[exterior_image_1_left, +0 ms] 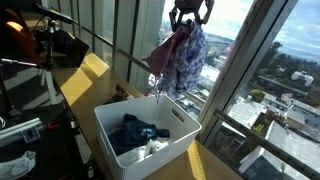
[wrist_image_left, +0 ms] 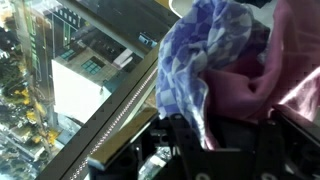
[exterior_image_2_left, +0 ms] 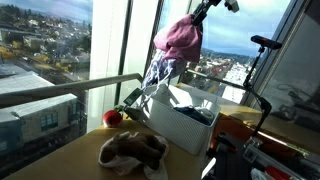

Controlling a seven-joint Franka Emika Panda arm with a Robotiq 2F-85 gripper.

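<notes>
Cloth bundle (exterior_image_1_left: 180,55) hangs lengthwise down from your gripper (exterior_image_1_left: 190,22), clamped on it; only an exterior view shows the brown rag (exterior_image_2_left: 132,150).

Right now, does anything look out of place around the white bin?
A crumpled tan cloth lies on the table outside the white bin; dark clothes sit inside, a pink-and-blue bundle hangs from the gripper.

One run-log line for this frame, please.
claw: shut on cloth bundle | bundle: pink and blue-patterned, hanging above white bin | bin: holds dark clothes | nearby: brown cloth beside bin
</notes>
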